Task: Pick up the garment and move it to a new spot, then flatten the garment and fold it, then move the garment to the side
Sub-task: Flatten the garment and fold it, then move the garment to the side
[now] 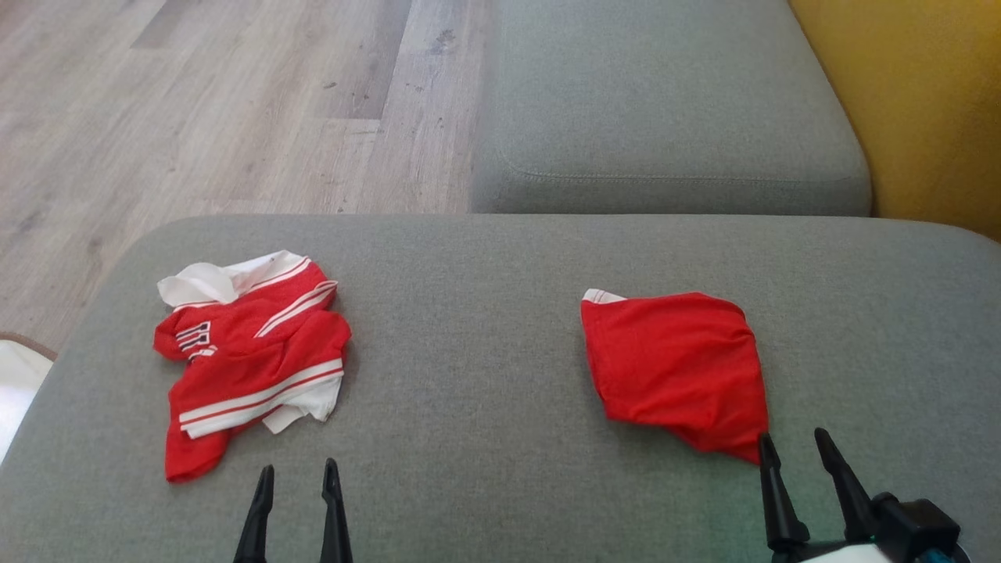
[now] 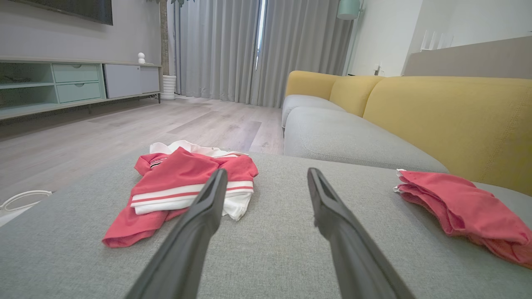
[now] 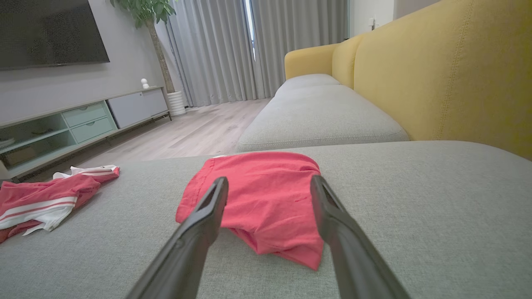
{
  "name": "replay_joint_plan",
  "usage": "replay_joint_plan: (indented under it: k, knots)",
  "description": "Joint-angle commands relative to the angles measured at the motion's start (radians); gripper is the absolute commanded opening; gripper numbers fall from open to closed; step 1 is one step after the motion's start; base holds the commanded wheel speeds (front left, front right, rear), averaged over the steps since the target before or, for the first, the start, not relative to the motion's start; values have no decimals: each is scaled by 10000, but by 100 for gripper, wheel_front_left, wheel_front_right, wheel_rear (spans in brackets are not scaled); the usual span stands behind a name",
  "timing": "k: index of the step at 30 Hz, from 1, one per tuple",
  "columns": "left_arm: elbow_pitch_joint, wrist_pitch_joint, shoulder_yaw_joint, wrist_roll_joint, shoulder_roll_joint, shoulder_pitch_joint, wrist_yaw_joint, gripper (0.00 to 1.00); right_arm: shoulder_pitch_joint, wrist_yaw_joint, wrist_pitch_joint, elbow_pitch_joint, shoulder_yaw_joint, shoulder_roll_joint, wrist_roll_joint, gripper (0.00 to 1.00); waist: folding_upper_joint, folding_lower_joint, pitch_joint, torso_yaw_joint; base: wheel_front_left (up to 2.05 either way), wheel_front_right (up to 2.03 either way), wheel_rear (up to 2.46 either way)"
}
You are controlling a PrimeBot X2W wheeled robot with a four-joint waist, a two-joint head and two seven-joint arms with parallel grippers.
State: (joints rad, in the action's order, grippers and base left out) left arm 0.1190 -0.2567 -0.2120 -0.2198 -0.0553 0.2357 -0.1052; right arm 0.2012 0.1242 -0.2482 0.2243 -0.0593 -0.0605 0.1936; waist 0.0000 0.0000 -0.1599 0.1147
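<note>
While your left claw [image 1: 299,466] and right claw [image 1: 793,435] gape empty, the crumpled striped jersey [image 1: 258,367] lies just ahead-left of the left.

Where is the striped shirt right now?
In the head view the striped shirt lies crumpled on the left side of the grey cushion, just ahead of the left claw, apart from the plain red garment on the right.

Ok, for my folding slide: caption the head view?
Both open, left gripper and right gripper hover above a grey cushion, facing a crumpled red-and-white jersey and a folded red garment.
</note>
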Motion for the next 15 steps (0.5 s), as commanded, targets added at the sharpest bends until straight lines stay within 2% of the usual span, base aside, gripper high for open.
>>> replay_joint_plan:
  k: [1, 15]
  knots:
    - [-284, -51, 376, 78, 51, -263, 1, 100, -218, 65, -135, -368, -178, -72, 17, 100, 0, 0, -18, -4, 0, 0, 0]
    - [-170, -51, 372, 417, 51, -166, 103, 100, -103, 65, -135, -273, -102, 33, 121, 100, 0, 0, -47, 26, 0, 0, 0]
